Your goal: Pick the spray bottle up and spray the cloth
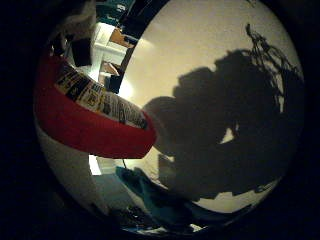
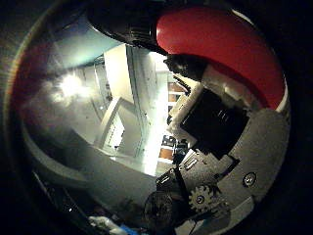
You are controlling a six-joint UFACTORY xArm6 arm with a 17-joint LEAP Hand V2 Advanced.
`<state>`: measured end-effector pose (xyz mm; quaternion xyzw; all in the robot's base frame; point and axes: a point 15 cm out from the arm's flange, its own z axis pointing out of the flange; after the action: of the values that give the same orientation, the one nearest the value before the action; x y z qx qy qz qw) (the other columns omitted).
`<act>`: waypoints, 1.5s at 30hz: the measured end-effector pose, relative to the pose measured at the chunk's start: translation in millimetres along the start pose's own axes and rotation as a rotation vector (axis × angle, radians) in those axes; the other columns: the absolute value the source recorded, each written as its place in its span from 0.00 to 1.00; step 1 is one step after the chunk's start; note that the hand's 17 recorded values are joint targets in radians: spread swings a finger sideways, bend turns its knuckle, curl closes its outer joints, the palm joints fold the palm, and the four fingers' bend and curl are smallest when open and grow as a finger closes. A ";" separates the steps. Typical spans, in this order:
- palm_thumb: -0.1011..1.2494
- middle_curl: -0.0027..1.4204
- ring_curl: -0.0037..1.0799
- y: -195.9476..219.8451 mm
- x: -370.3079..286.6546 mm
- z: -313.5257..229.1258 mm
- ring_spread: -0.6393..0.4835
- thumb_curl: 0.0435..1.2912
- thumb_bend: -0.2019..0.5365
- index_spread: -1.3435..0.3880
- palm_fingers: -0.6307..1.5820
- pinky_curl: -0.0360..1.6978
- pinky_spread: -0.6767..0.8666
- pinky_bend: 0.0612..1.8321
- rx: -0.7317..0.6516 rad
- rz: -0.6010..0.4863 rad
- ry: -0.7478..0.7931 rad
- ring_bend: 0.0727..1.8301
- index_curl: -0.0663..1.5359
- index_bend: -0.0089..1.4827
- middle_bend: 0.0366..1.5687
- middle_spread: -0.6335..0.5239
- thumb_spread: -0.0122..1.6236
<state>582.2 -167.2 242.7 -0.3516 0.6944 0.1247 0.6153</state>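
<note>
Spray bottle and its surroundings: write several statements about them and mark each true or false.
1. The spray bottle has a red body. True.
2. The bottle lies far from the palm, small in both views. False: it fills much of each view, so it is close to the palm.
3. A printed label runs along the bottle. True.
4. The cloth is bright yellow. False: it looks teal and lies on the pale table.
5. A large shadow falls on the table beside the bottle. True.
6. The hand is nowhere in view. False: its black and white parts, with a gear, show next to the bottle in the thumb side view.
</note>
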 end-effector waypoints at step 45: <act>0.87 0.48 0.70 169.7 -93.1 -113.1 0.38 0.53 0.25 0.68 0.80 0.75 0.30 0.55 -1.144 -0.959 1.277 0.74 0.48 0.83 0.90 0.46 0.58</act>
<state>386.1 -82.1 310.4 -0.8426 0.5151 -0.0343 -0.1536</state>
